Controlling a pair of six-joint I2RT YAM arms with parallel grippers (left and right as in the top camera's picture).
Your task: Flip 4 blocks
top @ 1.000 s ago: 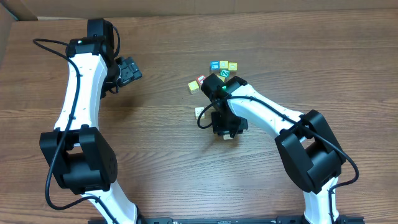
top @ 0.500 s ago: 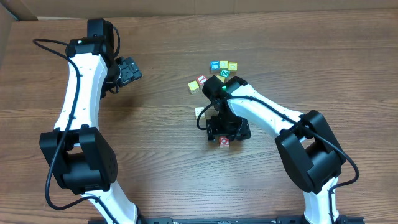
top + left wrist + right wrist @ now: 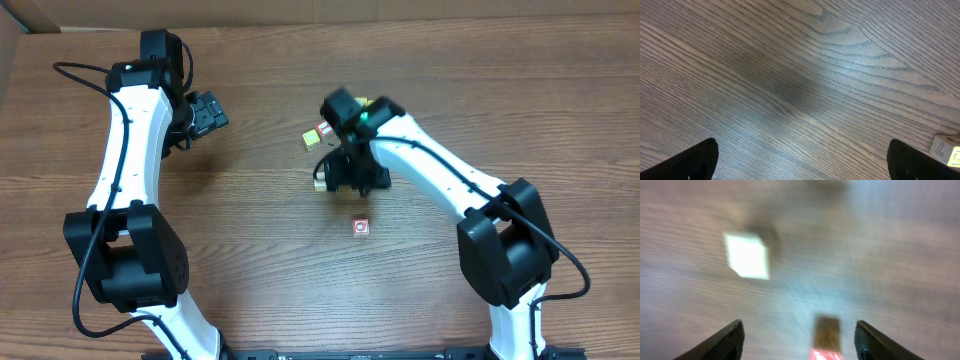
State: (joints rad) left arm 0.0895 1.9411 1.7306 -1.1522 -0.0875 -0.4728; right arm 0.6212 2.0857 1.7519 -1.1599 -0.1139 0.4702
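Observation:
A red-bordered block (image 3: pixel 361 228) lies alone on the wood table, free of both grippers. My right gripper (image 3: pixel 352 180) hovers just beyond it, open and holding nothing. In the blurred right wrist view that block (image 3: pixel 827 339) sits low between the spread fingers (image 3: pixel 735 332), and a cream block (image 3: pixel 746 256) lies further off. The cream block (image 3: pixel 320 183) shows at the gripper's left side. A yellow block (image 3: pixel 311 140) and a second red-bordered block (image 3: pixel 324 128) lie behind it. The right arm hides the others. My left gripper (image 3: pixel 207 114) stands open at the far left, over bare wood (image 3: pixel 802 167).
A pale block face with a dark letter (image 3: pixel 945 149) shows at the right edge of the left wrist view. The left arm (image 3: pixel 130 160) runs down the table's left side. The right arm (image 3: pixel 440 180) crosses the right half. A cardboard wall (image 3: pixel 500 10) borders the far edge.
My right gripper opened and let go of the red-bordered block, which now lies on the table. It then pulled back toward the far cluster. The left arm has not moved.

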